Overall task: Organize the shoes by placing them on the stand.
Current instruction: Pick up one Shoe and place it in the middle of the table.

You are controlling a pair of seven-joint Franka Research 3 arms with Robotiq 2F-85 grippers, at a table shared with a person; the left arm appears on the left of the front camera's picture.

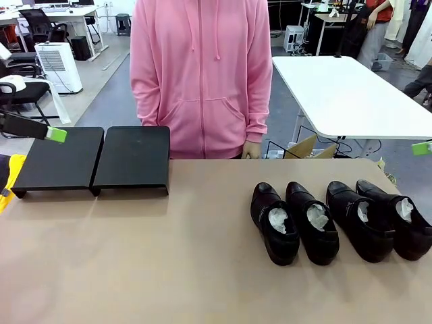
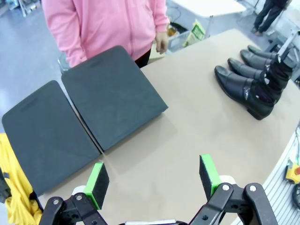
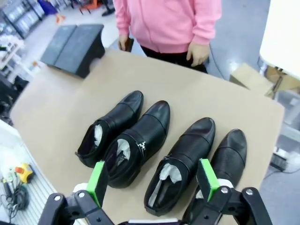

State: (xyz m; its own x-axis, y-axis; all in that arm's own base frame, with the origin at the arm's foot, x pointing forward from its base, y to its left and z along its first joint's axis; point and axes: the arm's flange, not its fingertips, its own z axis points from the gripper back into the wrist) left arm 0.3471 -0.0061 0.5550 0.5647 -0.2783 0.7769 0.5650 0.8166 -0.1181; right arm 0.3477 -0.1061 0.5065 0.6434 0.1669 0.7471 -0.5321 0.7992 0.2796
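Front view: four shoes (image 1: 364,236) in a row, right on table (image 1: 169,270); stand (image 1: 131,158) far left. Left gripper (image 2: 152,173) spread wide, holding nothing, near stand. Right gripper (image 3: 152,178) same, above shoes.

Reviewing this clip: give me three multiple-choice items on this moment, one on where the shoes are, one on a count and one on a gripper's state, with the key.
1. Where are the shoes?
A. On the table, to the robot's right of the stand.
B. On the stand.
C. Under the stand.

2. How many shoes are there?
A. Two.
B. Three.
C. Four.

3. How is the right gripper?
A. Shut on a shoe.
B. Open above the shoes, holding nothing.
C. Shut and empty.

Key:
1 A: all of them sit on the tabletop, well apart from the stand.
2 C: four stand side by side in a row.
3 B: its fingers stand wide apart above the row and touch no shoe.
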